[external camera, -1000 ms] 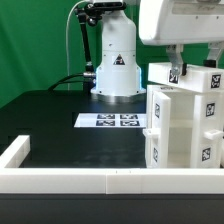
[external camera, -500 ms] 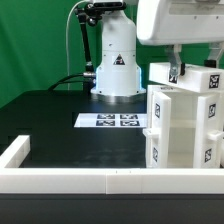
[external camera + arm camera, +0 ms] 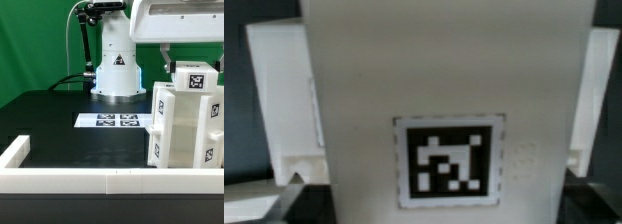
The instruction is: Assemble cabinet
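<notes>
Exterior view first: the dark table point(image 3: 60, 112) fills most of the scene, edged along its near side by a low white rim point(image 3: 90, 178). On the exterior view's right the arm's white wrist housing point(image 3: 180, 20) hangs over the white cabinet body point(image 3: 185, 125), which stands on the table directly under the gripper point(image 3: 180, 60). Between the jaws sits a smaller white panel point(image 3: 197, 79) with a square black-and-white tag facing the camera, resting at the top of the body. More tags show on the body's front and side faces; none carries readable writing.

Behind, toward the exterior view's left of the jaws, stands the robot's white base point(image 3: 116, 60) with black cables, and in front of it the marker board point(image 3: 118, 120) lies flat, close beside the body but apart from it. Open table stretches away from the jaws toward the exterior view's left, up to the rim.

The wrist view is filled by the panel point(image 3: 411, 110) and its tag point(image 3: 450, 163), with the body's walls at both sides. The jaws are clamped on the panel.
</notes>
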You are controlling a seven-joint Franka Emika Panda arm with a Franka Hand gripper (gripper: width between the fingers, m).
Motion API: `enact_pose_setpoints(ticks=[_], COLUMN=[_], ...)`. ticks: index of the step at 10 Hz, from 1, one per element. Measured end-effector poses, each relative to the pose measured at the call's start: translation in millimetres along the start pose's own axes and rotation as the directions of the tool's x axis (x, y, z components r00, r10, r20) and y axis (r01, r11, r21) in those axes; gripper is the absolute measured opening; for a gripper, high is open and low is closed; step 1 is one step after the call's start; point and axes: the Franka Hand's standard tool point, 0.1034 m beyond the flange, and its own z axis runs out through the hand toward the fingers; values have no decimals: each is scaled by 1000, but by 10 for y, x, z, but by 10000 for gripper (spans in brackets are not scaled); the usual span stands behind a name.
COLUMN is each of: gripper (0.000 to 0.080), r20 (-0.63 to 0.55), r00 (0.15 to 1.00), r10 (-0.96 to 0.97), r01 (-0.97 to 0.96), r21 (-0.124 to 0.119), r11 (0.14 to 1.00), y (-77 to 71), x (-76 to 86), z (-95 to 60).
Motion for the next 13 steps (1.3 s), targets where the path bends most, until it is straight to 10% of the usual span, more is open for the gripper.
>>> enact_pose_setpoints(ticks=[5, 13], gripper=[561, 561], r20=[-5, -8], r00=[919, 397], r10=[394, 918], r01=[-394, -916], r21=[8, 51], r11=[919, 397], y=[50, 145], x=[37, 86], z=[-2, 9])
